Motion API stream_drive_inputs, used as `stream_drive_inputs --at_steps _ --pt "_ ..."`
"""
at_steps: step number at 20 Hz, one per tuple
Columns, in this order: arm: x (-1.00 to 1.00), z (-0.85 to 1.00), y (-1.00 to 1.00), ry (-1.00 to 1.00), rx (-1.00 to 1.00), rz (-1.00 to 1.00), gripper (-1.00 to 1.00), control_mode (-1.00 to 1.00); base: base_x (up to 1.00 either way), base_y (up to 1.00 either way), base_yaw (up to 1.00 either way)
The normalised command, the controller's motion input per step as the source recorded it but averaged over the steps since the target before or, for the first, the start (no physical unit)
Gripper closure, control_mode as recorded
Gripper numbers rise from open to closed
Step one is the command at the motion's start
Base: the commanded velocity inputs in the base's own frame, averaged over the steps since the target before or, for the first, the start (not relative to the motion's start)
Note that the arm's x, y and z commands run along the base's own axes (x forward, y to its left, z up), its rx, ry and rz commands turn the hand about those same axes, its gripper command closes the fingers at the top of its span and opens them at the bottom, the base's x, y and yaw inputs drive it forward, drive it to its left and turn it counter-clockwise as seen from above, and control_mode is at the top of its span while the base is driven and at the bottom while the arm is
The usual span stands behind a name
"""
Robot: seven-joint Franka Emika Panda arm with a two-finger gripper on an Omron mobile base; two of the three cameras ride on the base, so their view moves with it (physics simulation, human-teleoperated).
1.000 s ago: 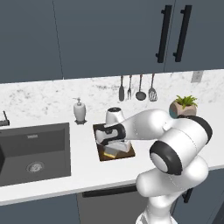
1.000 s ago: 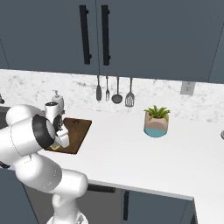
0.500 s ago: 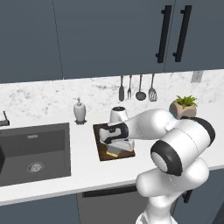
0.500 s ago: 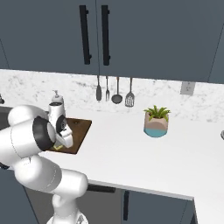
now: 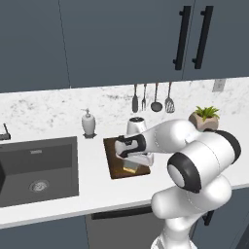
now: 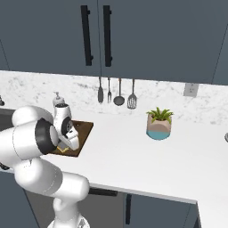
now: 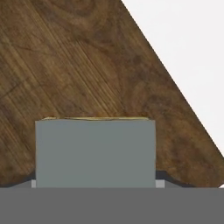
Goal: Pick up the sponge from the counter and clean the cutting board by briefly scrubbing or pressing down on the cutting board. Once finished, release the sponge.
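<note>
Sponge (image 7: 95, 153) sits between the fingers of the end effector (image 5: 131, 168), which you can see clamped on it, grey face toward the hand camera and a thin yellow edge against the cutting board (image 7: 78, 74). Your left base view adds the yellow body pressed on the board's front right part; the right base view mostly hides it behind the arm. White table (image 5: 92, 189) surrounds the board, with the sink (image 5: 34, 170) to its left.

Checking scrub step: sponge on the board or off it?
On it: sponge sits on the cutting board, under the end effector.
</note>
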Motion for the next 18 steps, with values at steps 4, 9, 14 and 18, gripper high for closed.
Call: stream_drive_inputs --at_steps 4,9,14,18 --pt "-0.22 -0.36 -0.57 0.00 0.00 0.00 1.00 -1.00 0.00 0.00 0.00" --pt "-0.34 -0.65 -0.64 -0.05 0.00 0.00 1.00 -1.00 0.00 0.00 0.00" --pt "-0.41 -0.84 -0.68 -0.13 0.00 0.00 1.00 -1.00 0.00 0.00 0.00" --pt "-0.31 -0.77 -0.85 -0.08 0.00 0.00 1.00 -1.00 0.00 0.00 0.00"
